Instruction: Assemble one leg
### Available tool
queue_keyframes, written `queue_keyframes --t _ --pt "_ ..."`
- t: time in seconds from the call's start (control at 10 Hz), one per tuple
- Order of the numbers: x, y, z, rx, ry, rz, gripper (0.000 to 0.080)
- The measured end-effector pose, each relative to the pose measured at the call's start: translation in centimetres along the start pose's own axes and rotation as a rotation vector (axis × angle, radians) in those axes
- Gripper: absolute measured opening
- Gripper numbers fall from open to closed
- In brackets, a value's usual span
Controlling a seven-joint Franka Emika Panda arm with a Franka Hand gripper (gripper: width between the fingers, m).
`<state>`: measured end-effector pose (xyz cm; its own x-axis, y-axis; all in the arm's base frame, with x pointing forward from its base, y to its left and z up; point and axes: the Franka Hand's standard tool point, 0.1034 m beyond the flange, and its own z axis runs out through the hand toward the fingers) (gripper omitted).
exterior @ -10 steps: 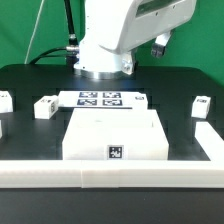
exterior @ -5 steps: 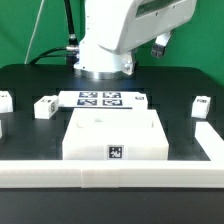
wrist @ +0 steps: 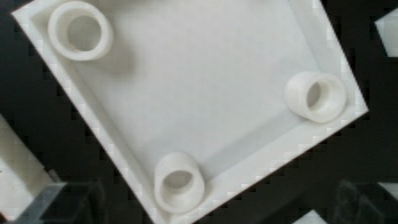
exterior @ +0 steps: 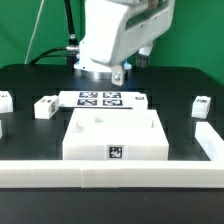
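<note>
1. We see the gripper point(exterior: 118, 74) hanging above the far side of the black table point(exterior: 30, 85), over the back edge of the large flat white square panel point(exterior: 115, 132). In the wrist view its dark fingertips point(wrist: 68, 204) appear spread wide with nothing between them, so we judge it released and empty.
2. The wrist view is filled by that panel and three of its round corner sockets point(wrist: 320, 95). No leg shows there.
3. The nearest candidate is a small white rectangular leg point(exterior: 45, 107) with a black-and-white tag. It lies on the table towards the exterior view's left, well apart from the panel and near the marker board point(exterior: 100, 98). A similar block point(exterior: 203, 105) lies towards the exterior view's right.
4. We judge the leg to be light, stiff and hard, probably plastic. It should not deform, though its smooth faces may slip under a weak pinch.
5. We would take hold across its two long flat sides near the middle, keeping the ends free for the socket.
6. The leg is not yet picked up, and the white rail point(exterior: 110, 176) along the front stays out of the way.
</note>
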<state>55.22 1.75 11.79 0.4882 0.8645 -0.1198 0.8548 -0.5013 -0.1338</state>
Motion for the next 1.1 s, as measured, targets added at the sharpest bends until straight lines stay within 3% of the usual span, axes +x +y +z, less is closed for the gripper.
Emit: queue_keyframes --t 0.3,0.4,0.7,0.8,0.9,1.1 --pt "-1.5 -1.0 3.1 -0.110 0.081 -0.107 0.0649" --pt "-1.6 -1.3 3.1 -0.089 0.068 -0.100 0.0649" --pt "-1.6 -1.1 3.2 -0.099 0.072 -0.136 0.0649" --pt "-2.2 -1.3 4.1 -0.136 0.092 -0.219 0.0649" --pt "-2.7 -2.5 5.3 -0.167 0.106 -0.278 0.0649" --pt "-3.0 -4.4 6.8 -0.200 0.093 -0.416 0.0649"
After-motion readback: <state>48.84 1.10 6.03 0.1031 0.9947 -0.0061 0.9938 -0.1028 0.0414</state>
